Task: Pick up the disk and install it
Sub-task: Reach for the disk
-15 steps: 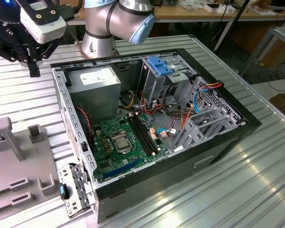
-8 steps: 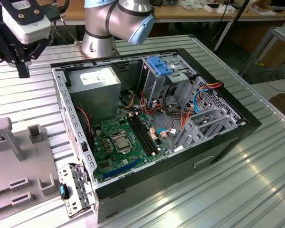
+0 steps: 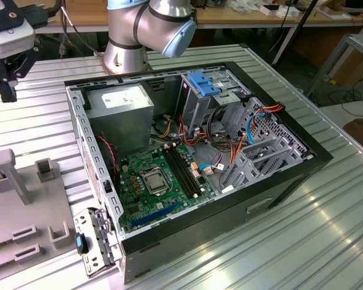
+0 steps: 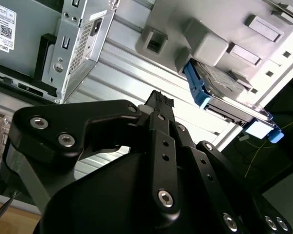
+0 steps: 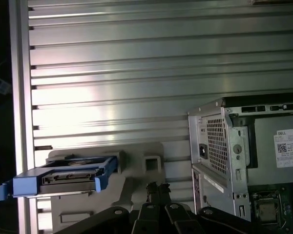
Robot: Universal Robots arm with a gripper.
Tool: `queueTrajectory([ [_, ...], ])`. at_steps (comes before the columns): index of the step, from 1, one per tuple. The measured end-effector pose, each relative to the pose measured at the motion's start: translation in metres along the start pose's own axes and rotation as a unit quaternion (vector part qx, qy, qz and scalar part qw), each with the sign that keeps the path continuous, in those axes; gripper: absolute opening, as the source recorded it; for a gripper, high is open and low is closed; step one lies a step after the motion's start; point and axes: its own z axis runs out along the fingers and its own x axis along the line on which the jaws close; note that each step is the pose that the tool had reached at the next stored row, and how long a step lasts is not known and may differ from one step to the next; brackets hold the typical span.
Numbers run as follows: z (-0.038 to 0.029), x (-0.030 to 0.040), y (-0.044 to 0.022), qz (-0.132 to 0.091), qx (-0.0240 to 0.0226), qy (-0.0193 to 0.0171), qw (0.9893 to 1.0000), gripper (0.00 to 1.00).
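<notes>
In the exterior view the hand (image 3: 8,90) is cut off by the picture's edge, as is the arm (image 3: 151,24). In the second wrist view the disk (image 4: 219,83) is partly hidden by the grey fixture (image 4: 210,44); the computer case (image 5: 244,156) is cropped in the first wrist view.

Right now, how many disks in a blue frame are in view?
1. The disk lies on the grey holder beside the computer case, in both wrist views. A blue part in the case's drive bay may hide another.
</notes>
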Motion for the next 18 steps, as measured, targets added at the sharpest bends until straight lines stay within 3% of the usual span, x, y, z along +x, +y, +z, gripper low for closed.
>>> queueTrajectory([
  [10,-0.0008,0.0302,-0.0021,0.0,0.0,0.0,1.0,0.11],
  [11,-0.0011,0.0402,-0.0028,0.0,0.0,0.0,1.0,0.11],
  [12,-0.0013,0.0447,-0.0031,0.0,0.0,0.0,1.0,0.11],
  [18,-0.0017,0.0621,-0.0043,0.0,0.0,0.0,1.0,0.11],
])
